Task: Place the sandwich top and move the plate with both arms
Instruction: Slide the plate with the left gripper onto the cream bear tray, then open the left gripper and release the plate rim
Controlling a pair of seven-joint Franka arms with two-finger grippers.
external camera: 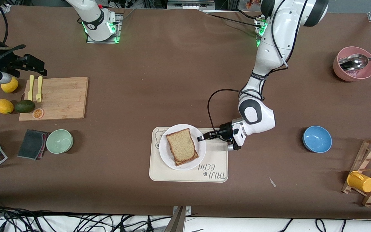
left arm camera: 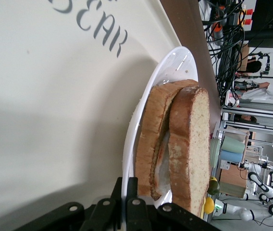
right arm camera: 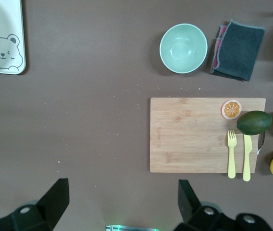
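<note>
The sandwich top (external camera: 181, 145), a speckled tan slice with brown crust, lies on the lower slice on the white plate (external camera: 201, 149). The plate stands on the cream bear tray (external camera: 217, 164). My left gripper (external camera: 202, 138) is shut on the plate's rim at the side toward the left arm's end of the table. In the left wrist view its fingers (left arm camera: 137, 192) pinch the rim (left arm camera: 175, 62), with the sandwich top (left arm camera: 194, 144) stacked just past them. My right gripper (external camera: 32, 62) is open and empty, up over the right arm's end of the table; its own view shows it (right arm camera: 122, 202) spread wide.
A wooden cutting board (external camera: 60, 96) holds a yellow fork and knife, an orange slice and an avocado, with lemons beside it. A green bowl (external camera: 59, 141) and dark cloth lie nearer the front camera. A blue bowl (external camera: 317, 139), pink bowl with ladle (external camera: 354, 63) and mug rack (external camera: 369, 177) stand toward the left arm's end.
</note>
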